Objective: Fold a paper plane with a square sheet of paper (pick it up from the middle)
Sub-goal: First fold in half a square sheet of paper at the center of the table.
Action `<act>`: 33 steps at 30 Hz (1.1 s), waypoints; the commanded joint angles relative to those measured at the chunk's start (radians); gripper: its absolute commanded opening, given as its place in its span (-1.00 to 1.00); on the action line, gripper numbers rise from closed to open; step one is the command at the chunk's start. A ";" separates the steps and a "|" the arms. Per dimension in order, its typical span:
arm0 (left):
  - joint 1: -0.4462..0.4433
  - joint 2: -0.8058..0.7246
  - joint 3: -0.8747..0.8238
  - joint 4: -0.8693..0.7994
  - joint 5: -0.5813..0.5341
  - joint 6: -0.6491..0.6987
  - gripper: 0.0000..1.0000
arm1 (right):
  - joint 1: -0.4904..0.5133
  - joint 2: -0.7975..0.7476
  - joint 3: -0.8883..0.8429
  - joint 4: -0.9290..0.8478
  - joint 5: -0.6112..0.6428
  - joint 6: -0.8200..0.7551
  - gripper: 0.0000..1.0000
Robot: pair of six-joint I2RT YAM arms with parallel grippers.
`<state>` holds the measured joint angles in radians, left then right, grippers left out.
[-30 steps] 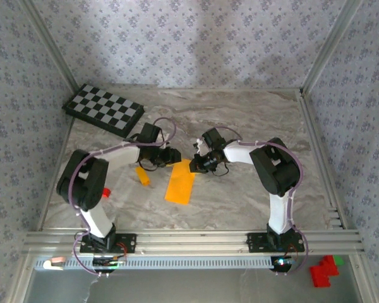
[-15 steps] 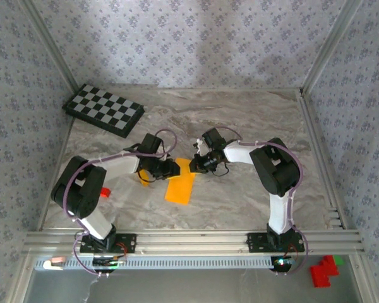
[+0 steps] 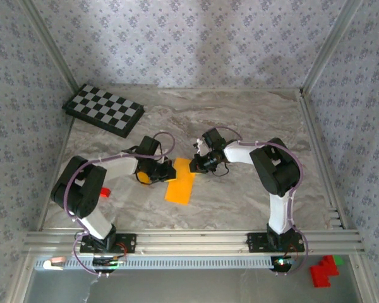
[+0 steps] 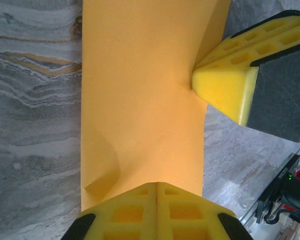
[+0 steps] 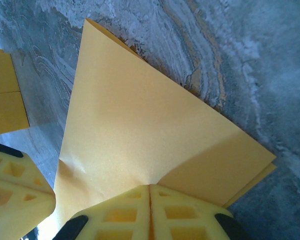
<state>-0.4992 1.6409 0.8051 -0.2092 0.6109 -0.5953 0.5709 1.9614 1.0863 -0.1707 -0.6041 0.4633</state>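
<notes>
Flatly folded matte orange-yellow square sheet of paper (image 3: pixel 180 186), veined marble table (image 3: pixel 252 126), both jaws clamped on it.

We see a pale marble-patterned tabletop with grey veins (image 3: pixel 252 113) across the middle of the frame. It is closed in on three sides by walls of grey wallpaper with small blue floral sprigs (image 3: pixel 189 44). Slanted aluminium frame posts (image 3: pixel 324 50) mark the upper corners, and a ribbed aluminium rail (image 3: pixel 189 240) spans the bottom. The light is soft and even.

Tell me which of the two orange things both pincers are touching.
The wide thin paper sheet: left pincer and right pincer, both shut, rest their tips on it. The small thick block lies apart.
</notes>
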 commanded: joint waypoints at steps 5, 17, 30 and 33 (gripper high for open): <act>0.028 0.040 -0.009 -0.010 0.033 0.038 -0.99 | -0.019 0.103 -0.069 -0.163 0.237 -0.027 -0.81; 0.069 -0.004 -0.075 -0.015 0.021 0.044 -1.00 | -0.022 0.106 -0.074 -0.164 0.241 -0.024 -0.82; 0.014 -0.076 -0.113 0.002 0.053 -0.009 -0.98 | -0.020 0.113 -0.066 -0.164 0.239 -0.024 -0.82; 0.016 -0.049 -0.107 0.021 0.055 -0.009 -0.98 | -0.019 0.111 -0.065 -0.168 0.240 -0.027 -0.82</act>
<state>-0.4862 1.5669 0.7017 -0.2024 0.6434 -0.5964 0.5709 1.9617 1.0874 -0.1715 -0.6041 0.4629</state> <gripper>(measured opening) 0.048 0.092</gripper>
